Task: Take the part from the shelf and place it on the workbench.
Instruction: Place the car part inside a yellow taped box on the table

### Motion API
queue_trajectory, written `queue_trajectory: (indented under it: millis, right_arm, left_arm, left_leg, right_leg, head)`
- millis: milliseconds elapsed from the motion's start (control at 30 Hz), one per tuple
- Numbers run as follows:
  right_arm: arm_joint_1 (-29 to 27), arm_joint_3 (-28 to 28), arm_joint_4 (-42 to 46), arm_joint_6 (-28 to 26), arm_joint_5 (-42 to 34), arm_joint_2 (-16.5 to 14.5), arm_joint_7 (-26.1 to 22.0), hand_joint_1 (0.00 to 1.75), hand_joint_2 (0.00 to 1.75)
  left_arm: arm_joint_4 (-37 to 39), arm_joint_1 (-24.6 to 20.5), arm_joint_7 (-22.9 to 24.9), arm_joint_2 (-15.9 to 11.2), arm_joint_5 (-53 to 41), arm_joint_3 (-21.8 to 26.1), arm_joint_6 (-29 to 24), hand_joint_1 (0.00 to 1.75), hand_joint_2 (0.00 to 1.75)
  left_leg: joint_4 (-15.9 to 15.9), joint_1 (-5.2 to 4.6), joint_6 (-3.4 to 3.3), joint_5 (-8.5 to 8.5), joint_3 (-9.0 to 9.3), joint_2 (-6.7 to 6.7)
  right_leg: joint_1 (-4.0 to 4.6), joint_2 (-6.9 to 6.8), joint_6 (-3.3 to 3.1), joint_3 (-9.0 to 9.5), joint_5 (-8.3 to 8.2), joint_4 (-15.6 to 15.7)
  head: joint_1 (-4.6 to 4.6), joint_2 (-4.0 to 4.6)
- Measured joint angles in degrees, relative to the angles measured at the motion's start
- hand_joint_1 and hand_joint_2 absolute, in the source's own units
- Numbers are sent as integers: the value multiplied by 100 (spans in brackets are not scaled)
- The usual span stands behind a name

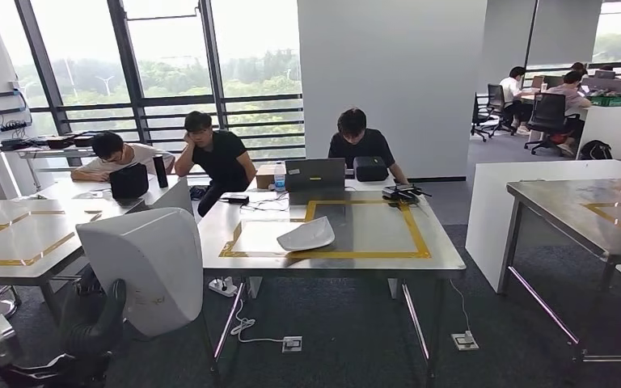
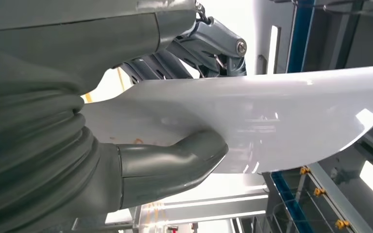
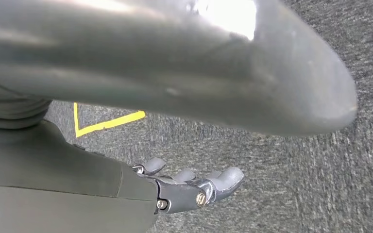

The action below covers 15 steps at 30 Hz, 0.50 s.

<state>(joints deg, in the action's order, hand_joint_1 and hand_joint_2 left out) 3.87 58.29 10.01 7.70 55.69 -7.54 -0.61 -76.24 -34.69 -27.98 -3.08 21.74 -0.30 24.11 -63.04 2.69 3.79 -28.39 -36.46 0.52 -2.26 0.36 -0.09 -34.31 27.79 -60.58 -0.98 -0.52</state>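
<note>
Left hand [image 2: 165,121] grasped white part [image 1: 141,267], carried off shelf, short of worktop [image 1: 445,257]. Right hand [image 3: 189,187] hung released, fingers apart. Remaining: approach, set part down.

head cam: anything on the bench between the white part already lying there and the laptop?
Head view: bare steel bench top and yellow tape between the lying white part and laptop; thin cables sit to the side.

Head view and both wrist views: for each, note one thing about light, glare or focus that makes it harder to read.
Head view: bright windows wash out detail. Left wrist view: glare streaks the white part gripped by the left hand. Right wrist view: the right hand has a blurred thumb with a blown-out highlight.
</note>
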Motion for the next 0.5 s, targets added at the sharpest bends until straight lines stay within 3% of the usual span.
queue_trajectory:
  millis: [67, 100, 133, 167, 233, 300, 367, 433, 500]
  right_arm:
    - [1, 1, 0, -1, 0, 0, 14, 0, 0]
    - [-1, 1, 0, -1, 0, 0, 24, 0, 0]
    - [-2, 2, 0, -1, 0, 0, 36, 0, 0]
    - [-2, 2, 0, -1, 0, 0, 46, 0, 0]
    - [-1, 2, 0, -3, 0, 0, 54, 0, 0]
    - [3, 3, 0, -6, -1, -7, 52, 0, 0]
    - [4, 5, 0, -9, -2, -14, 51, 0, 0]
    - [6, 7, 0, -11, -2, -13, 49, 0, 0]
    - [14, 7, 0, -12, -2, -13, 43, 0, 0]
  left_arm:
    - [-10, 11, -2, -1, 1, -3, 0, 175, 175]
    - [-10, 27, -2, -1, 1, -3, 0, 175, 175]
    - [-9, 43, -2, -1, 1, -3, 0, 175, 175]
    - [-9, 55, -2, -1, 1, -3, 0, 175, 175]
    - [-17, 58, -2, -1, 1, -4, 0, 175, 175]
    - [-25, 51, -1, 1, 1, -5, 1, 175, 175]
    - [-26, 53, -1, 4, 0, -7, 3, 175, 175]
    - [-34, 57, 0, 10, -1, -7, 5, 175, 175]
    - [-43, 51, -1, 25, -1, -8, 7, 175, 175]
  left_leg:
    - [-790, -44, -41, -345, -406, -26]
    - [-1115, -69, -67, -439, -588, -25]
    - [-1263, -95, -107, -425, -689, -25]
    - [-1194, -126, -162, -304, -682, -25]
    - [-509, -212, -308, 120, -393, -28]
    - [124, -291, -407, 342, -83, -43]
    - [281, -328, -420, 325, 10, -40]
    - [339, -303, -429, 330, 45, -21]
    - [408, -264, -466, 332, 105, -19]
  right_leg:
    - [42, -12, -52, 9, 18, 0]
    - [70, -17, -71, 18, 30, 0]
    - [99, -19, -91, 35, 45, -1]
    - [127, -19, -109, 59, 61, 0]
    - [166, -18, -130, 123, 104, 3]
    - [199, -13, -110, 161, 149, 4]
    - [206, -16, -60, 172, 169, 24]
    - [204, -23, 2, 191, 196, 31]
    - [206, -21, 56, 56, 353, -254]
  head:
    - [6, 0]
    - [8, 0]
    - [9, 0]
    - [9, 0]
    - [9, 0]
    - [7, -1]
    - [7, -2]
    - [4, -2]
    - [-5, -2]
